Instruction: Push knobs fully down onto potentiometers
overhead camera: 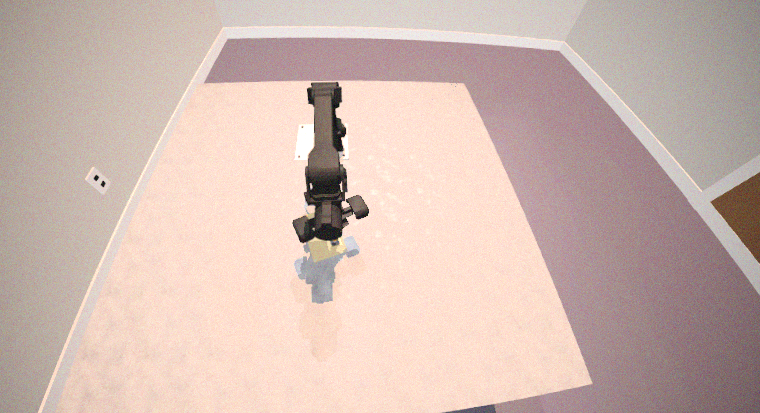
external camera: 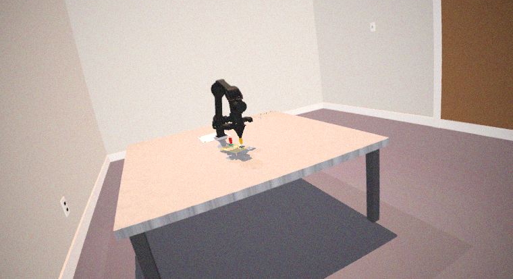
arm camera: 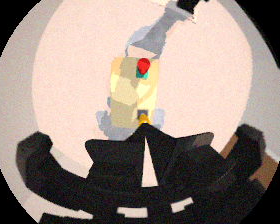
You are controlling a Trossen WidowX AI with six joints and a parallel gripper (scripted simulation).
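Observation:
The circuit board (overhead camera: 324,251) (arm camera: 123,90) is pale yellow and stands under the arm. A red knob (external camera: 230,140) (arm camera: 143,65) stands upright over a teal potentiometer (arm camera: 142,75) at the board's end nearer the arm's base. A yellow knob (external camera: 240,140) (arm camera: 144,119) stands upright over a dark grey potentiometer (arm camera: 142,113) at the other end; a short pale stretch shows beneath it in the exterior view. My gripper (external camera: 239,136) (arm camera: 144,125) is shut and empty, its tips at the top of the yellow knob. Whether they touch it I cannot tell. The arm hides both knobs in the top view.
The arm's base stands on a white plate (overhead camera: 304,142) (external camera: 206,138) behind the board. The red knob stands between the yellow knob and the base. Shadows of the arm fall across the board and the table (overhead camera: 452,304) (external camera: 172,176).

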